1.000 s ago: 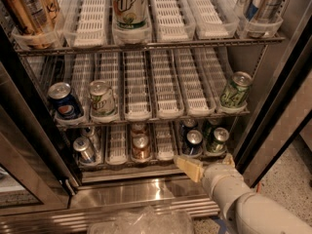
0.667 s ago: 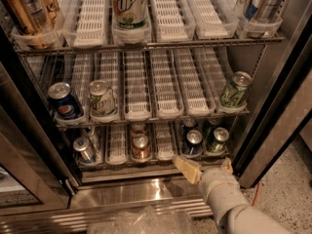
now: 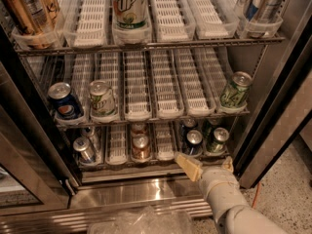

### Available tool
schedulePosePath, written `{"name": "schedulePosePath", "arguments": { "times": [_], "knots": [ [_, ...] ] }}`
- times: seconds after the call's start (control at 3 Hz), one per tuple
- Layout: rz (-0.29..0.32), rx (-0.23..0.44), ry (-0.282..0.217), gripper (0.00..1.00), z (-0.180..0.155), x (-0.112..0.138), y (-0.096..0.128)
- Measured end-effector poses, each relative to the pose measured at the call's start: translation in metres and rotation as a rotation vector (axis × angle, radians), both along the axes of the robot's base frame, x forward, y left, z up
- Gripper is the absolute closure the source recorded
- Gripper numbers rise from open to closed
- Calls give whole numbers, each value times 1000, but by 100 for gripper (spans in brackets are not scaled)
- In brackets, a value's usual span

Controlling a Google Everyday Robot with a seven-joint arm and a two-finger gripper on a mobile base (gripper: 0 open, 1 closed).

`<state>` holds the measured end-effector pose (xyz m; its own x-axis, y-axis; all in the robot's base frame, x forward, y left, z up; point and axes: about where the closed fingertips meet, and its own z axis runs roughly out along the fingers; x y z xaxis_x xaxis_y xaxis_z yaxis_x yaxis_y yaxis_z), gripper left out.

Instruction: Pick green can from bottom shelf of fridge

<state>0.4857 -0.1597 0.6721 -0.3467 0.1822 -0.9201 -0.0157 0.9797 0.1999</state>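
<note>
While agape — hand (image 3: 207, 165) before green can (image 3: 217, 139)

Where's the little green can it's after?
The green can sits on the bottom shelf, far right, beside a dark can; the open gripper hovers just in front of it.

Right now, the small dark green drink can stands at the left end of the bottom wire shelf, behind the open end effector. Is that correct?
No: the camera view shows the small dark green drink can at the right end of the bottom wire shelf, behind the open end effector.
</note>
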Motion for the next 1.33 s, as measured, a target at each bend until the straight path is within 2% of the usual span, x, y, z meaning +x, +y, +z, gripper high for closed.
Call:
{"name": "schedulePosePath", "arguments": {
  "times": [0.33, 0.67, 1.0, 1.33],
  "knots": [
    [-36, 16, -48, 0, -1, 3, -1],
    [-101, 70, -139, 0, -12, 9, 1],
    [-142, 58, -195, 0, -11, 12, -11],
    [-140, 57, -195, 0, -10, 12, -10]
  ]
}}
